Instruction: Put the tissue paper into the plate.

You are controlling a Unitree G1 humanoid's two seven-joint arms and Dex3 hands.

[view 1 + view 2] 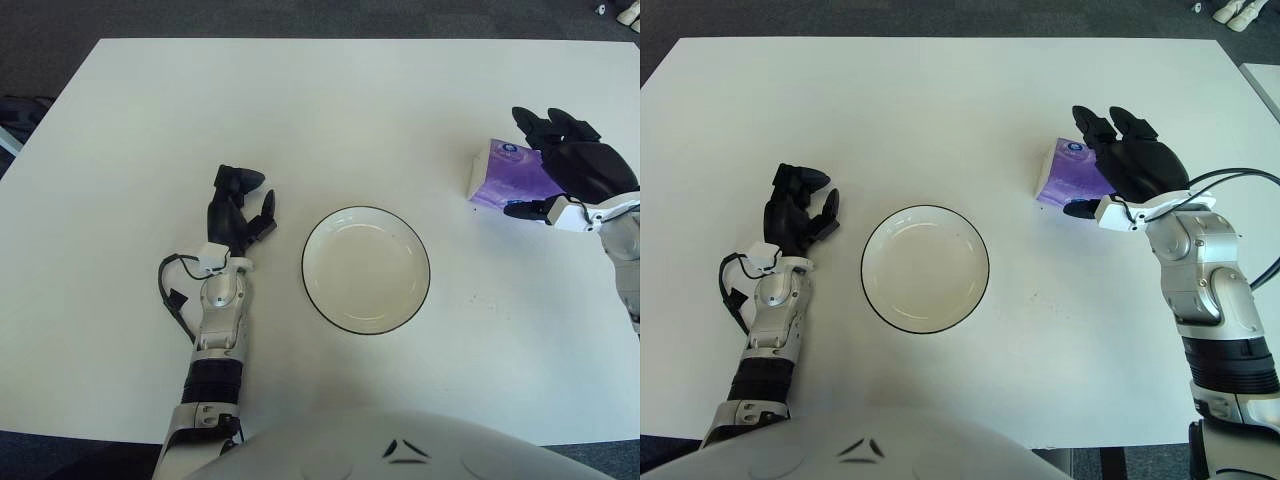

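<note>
Tissue pack (pixel 1065 172): a soft purple-and-white packet, roughly rectangular, with a glossy wrapper and a round blue mark on its purple face. It lies flat on the table (pixel 940 110), well to the right of the plate and apart from it.

Table: a large white rectangular top, smooth and matte, over a dark floor.

Plate (pixel 925 268): round, shallow, white and glossy, with a thin dark rim line. It sits near the table centre, between the two hands, and holds nothing.

Right hand (pixel 1130 165): black, three fingers, on a silver forearm. It covers the right side of the tissue pack. Two fingers extend over the top of the pack; the thumb (pixel 1080 209) lies along its near edge. The fingers are loosely spread around the pack. Whether they are pressing it cannot be determined.

Left hand (pixel 798 215): black, shown just left of the plate, fingers loosely curled and holding nothing.
</note>
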